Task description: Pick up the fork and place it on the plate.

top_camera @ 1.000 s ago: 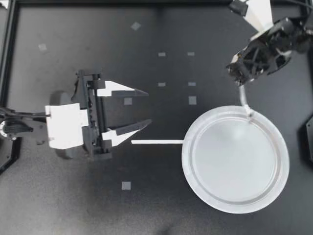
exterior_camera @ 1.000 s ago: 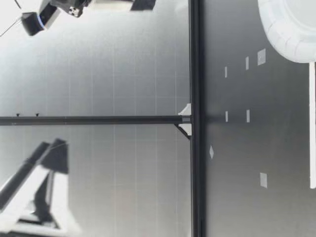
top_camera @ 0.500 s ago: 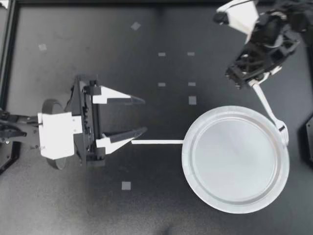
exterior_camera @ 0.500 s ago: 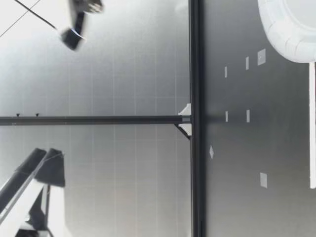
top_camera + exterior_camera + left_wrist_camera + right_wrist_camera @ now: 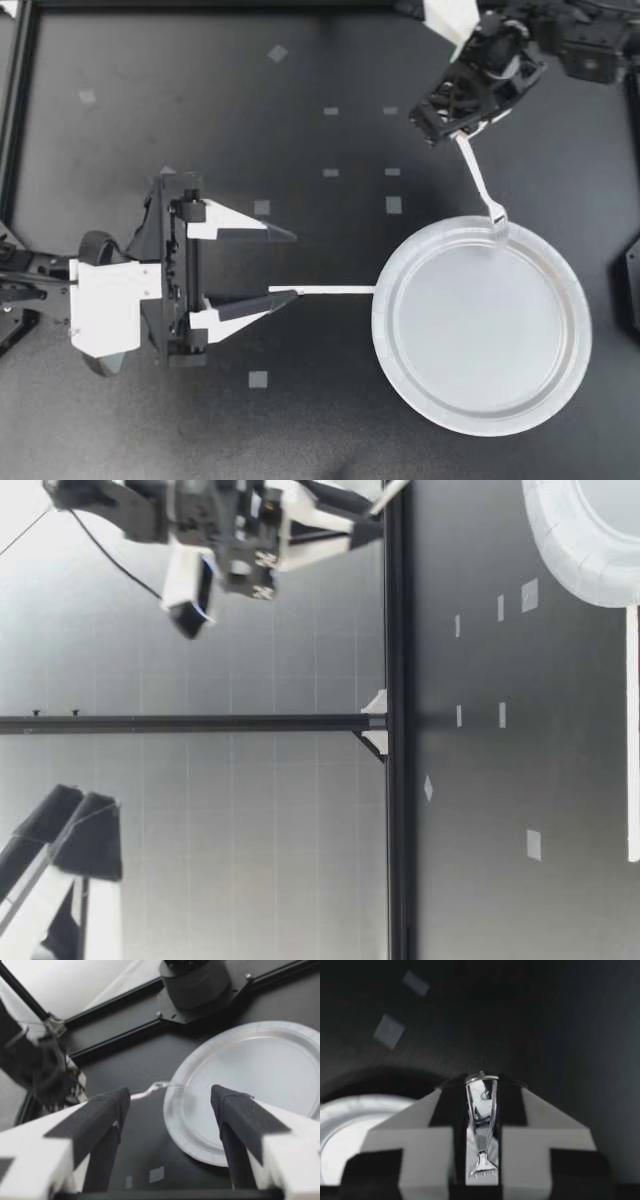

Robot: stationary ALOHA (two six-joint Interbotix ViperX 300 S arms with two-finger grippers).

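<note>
Overhead, right gripper [image 5: 458,136] fingers clamp the fork [image 5: 480,180], left gripper [image 5: 283,265] fingers wide apart.

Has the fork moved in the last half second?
Yes. Held in my right pincer, the fork has swung along the plate's rim toward my left.

Grey tape squares [image 5: 258,379] and a white strip [image 5: 335,290] lie on the dark table [image 5: 300,430].
</note>
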